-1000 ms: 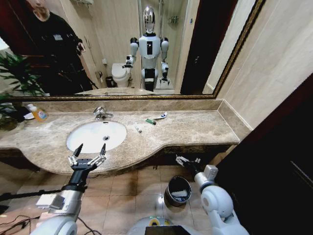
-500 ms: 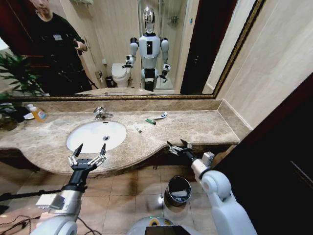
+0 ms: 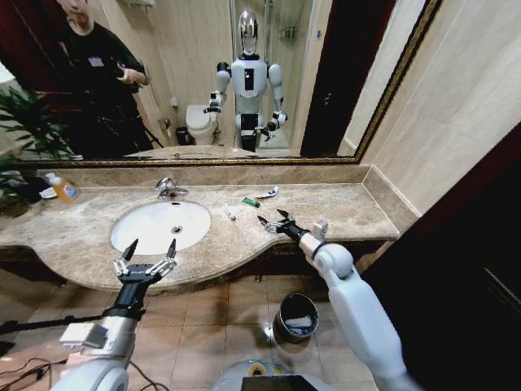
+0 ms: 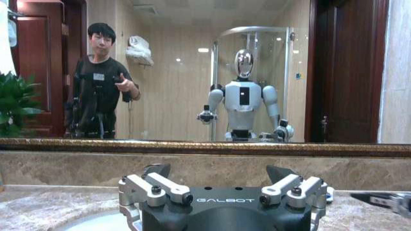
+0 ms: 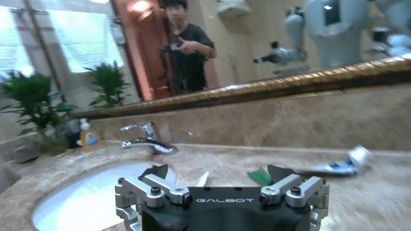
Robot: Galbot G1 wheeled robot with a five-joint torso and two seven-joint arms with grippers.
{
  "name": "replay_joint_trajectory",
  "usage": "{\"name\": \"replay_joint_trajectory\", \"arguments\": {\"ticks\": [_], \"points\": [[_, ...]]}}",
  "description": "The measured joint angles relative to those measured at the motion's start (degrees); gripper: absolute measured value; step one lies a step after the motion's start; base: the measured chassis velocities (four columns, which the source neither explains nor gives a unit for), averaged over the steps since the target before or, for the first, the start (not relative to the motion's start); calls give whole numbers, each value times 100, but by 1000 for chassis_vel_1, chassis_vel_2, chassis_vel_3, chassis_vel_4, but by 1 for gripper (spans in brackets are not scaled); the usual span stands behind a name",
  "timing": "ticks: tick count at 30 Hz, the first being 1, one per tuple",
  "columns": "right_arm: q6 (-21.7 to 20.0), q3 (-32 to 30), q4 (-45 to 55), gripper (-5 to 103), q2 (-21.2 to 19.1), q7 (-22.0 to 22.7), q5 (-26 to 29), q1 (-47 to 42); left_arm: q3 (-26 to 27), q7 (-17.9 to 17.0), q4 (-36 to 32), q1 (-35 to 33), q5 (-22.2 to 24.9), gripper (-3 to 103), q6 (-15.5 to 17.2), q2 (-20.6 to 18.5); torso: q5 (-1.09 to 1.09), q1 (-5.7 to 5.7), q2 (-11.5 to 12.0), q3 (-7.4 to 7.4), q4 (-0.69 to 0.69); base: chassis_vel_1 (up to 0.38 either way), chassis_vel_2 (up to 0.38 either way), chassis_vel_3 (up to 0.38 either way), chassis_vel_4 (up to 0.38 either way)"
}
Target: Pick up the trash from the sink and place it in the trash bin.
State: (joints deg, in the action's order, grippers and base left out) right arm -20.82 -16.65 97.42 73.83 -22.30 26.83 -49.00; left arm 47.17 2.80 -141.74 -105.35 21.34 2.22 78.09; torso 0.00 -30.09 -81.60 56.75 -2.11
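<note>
The right gripper [image 3: 275, 221] is held spread apart over the counter [image 3: 342, 208], just right of the sink [image 3: 159, 225]. Three bits of trash lie on the marble beyond it: a white sachet [image 3: 230, 215], a green-ended tube [image 3: 251, 202] and what may be a blue-tipped tube [image 3: 269, 193]. The left gripper [image 3: 146, 259] is parked with fingers apart at the sink's front edge. The bin [image 3: 297, 316] stands on the floor below.
</note>
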Motion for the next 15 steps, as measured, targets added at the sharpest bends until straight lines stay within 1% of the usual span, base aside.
{"name": "replay_joint_trajectory", "arguments": {"ticks": [1,3,6,8,15], "points": [[0,0,0,100,0,0,0,0,0,0,0,0,0,100,0,0,0,0,0,0,0,0,0,0,0],[99,165,-399,100,-36,-169,-4,358,0,0,0,0,0,100,0,0,0,0,0,0,0,0,0,0,0],[133,269,-679,100,-48,-221,-42,613,0,-1,0,0,0,100,0,0,0,0,0,0,0,0,0,0,0],[173,370,-1038,100,-49,-274,-162,897,0,0,0,0,0,100,0,0,0,0,0,0,0,0,0,0,0],[225,694,-1691,100,15,-185,-362,1402,0,0,0,0,0,100,0,0,0,0,0,0,0,0,0,0,0]]}}
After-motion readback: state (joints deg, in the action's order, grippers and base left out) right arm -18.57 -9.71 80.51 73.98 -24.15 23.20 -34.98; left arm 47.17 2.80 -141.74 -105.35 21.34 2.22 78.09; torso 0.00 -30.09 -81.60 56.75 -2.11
